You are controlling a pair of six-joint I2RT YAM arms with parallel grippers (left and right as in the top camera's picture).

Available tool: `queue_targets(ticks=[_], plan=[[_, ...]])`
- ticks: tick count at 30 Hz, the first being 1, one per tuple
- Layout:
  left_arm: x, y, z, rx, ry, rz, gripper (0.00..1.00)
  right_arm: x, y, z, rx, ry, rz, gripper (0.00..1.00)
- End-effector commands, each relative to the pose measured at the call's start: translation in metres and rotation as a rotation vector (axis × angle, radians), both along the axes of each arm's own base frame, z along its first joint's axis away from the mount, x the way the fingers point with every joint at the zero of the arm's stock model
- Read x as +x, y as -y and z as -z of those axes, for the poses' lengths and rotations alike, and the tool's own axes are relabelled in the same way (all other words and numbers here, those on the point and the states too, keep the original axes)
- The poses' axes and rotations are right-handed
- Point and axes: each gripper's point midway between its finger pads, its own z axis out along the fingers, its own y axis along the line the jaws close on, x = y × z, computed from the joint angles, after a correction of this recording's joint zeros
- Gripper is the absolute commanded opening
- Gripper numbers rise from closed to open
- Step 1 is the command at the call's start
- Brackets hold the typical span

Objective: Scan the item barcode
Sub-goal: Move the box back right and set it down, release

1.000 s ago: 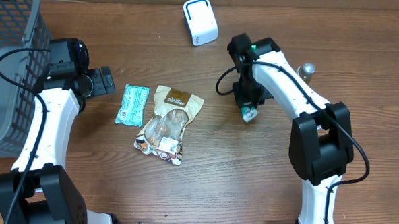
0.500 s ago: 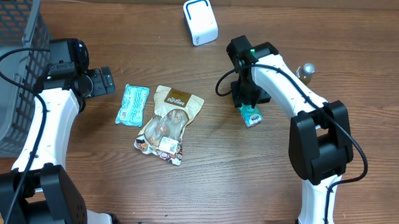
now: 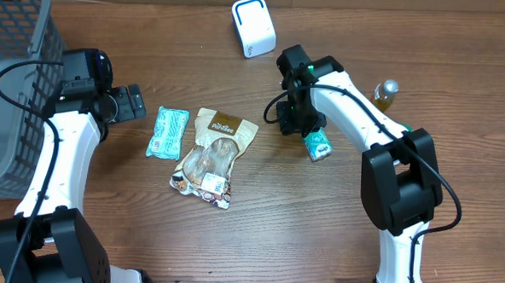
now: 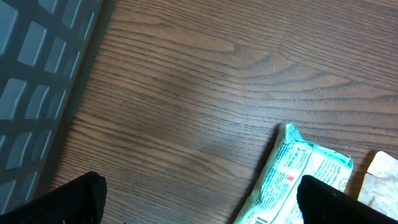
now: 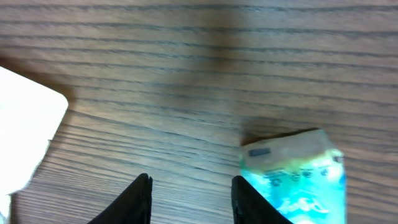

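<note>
At the table's far left corner stands the grey basket. Just to its right hangs the left gripper, fingers spread wide with nothing between them. Right of it, toward the middle of the table, a teal packet and a brown pouch lie flat, side by side and untouched. The white scanner sits at the far edge, a little right of the pouch.

The change is on the right. A second ago the right gripper was pinching the small teal item. Now its fingers are parted over bare wood and it has slid leftward — the item lies on the table just beside its right finger, well short of the scanner. Whether its barcode faces up is too blurred to tell. It may have been put down for a better grip, so I judge the scan not yet done. A small bottle stands further right.

The table is dark wood grain, level and dry — the room beyond it does not show.
</note>
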Motion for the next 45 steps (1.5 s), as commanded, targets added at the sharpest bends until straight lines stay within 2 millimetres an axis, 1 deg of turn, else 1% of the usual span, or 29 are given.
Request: queue_targets(ticks=[1, 3, 5, 8, 13, 15, 16, 17, 22, 29, 32, 34, 35, 39, 41, 42, 43, 45], plan=[[0.005, 0.001, -0.013, 0.015, 0.031, 0.014, 1.0, -0.003, -0.01, 0.001, 0.018, -0.001, -0.011, 0.28], [0.005, 0.001, -0.013, 0.015, 0.031, 0.014, 1.0, -0.005, -0.012, 0.002, 0.018, -0.003, -0.018, 0.14], [0.005, 0.001, -0.013, 0.015, 0.031, 0.014, 0.99, -0.007, -0.013, 0.004, 0.015, -0.007, -0.024, 0.04], [0.005, 0.001, -0.013, 0.015, 0.031, 0.014, 1.0, -0.013, -0.013, 0.011, 0.009, -0.02, -0.029, 0.04], [0.005, 0.001, -0.013, 0.015, 0.031, 0.014, 1.0, -0.026, -0.005, 0.032, -0.017, -0.049, -0.03, 0.04], [0.005, 0.001, -0.013, 0.015, 0.031, 0.014, 1.0, -0.026, 0.011, 0.04, -0.095, -0.033, -0.024, 0.04], [0.005, 0.001, -0.013, 0.015, 0.031, 0.014, 1.0, -0.024, 0.026, 0.042, -0.161, -0.015, -0.016, 0.04], [0.005, 0.001, -0.013, 0.015, 0.031, 0.014, 1.0, -0.022, 0.036, 0.044, -0.203, -0.005, -0.005, 0.04], [0.005, 0.001, -0.013, 0.015, 0.031, 0.014, 1.0, -0.02, 0.074, 0.042, -0.316, -0.013, 0.034, 0.04], [0.005, 0.001, -0.013, 0.015, 0.031, 0.014, 1.0, -0.019, 0.119, 0.04, -0.351, -0.062, 0.133, 0.04], [0.005, 0.001, -0.013, 0.015, 0.031, 0.014, 0.99, -0.017, 0.132, 0.041, -0.33, -0.075, 0.178, 0.05], [0.005, 0.001, -0.013, 0.015, 0.031, 0.014, 0.99, -0.016, 0.133, 0.042, -0.294, -0.087, 0.199, 0.08], [0.005, 0.001, -0.013, 0.015, 0.031, 0.014, 1.0, -0.016, 0.13, 0.043, -0.269, -0.092, 0.207, 0.08], [0.005, 0.001, -0.013, 0.015, 0.031, 0.014, 1.0, -0.013, 0.115, 0.046, -0.179, -0.094, 0.213, 0.09], [0.005, 0.001, -0.013, 0.015, 0.031, 0.014, 1.0, -0.012, 0.104, 0.047, -0.131, -0.097, 0.207, 0.1], [0.005, 0.001, -0.013, 0.015, 0.031, 0.014, 1.0, -0.012, 0.095, 0.047, -0.093, -0.102, 0.201, 0.11], [0.005, 0.001, -0.013, 0.015, 0.031, 0.014, 0.99, -0.013, 0.088, 0.047, -0.066, -0.106, 0.198, 0.14], [0.005, 0.001, -0.013, 0.015, 0.031, 0.014, 0.99, -0.015, 0.065, 0.046, 0.03, -0.124, 0.18, 0.23]])
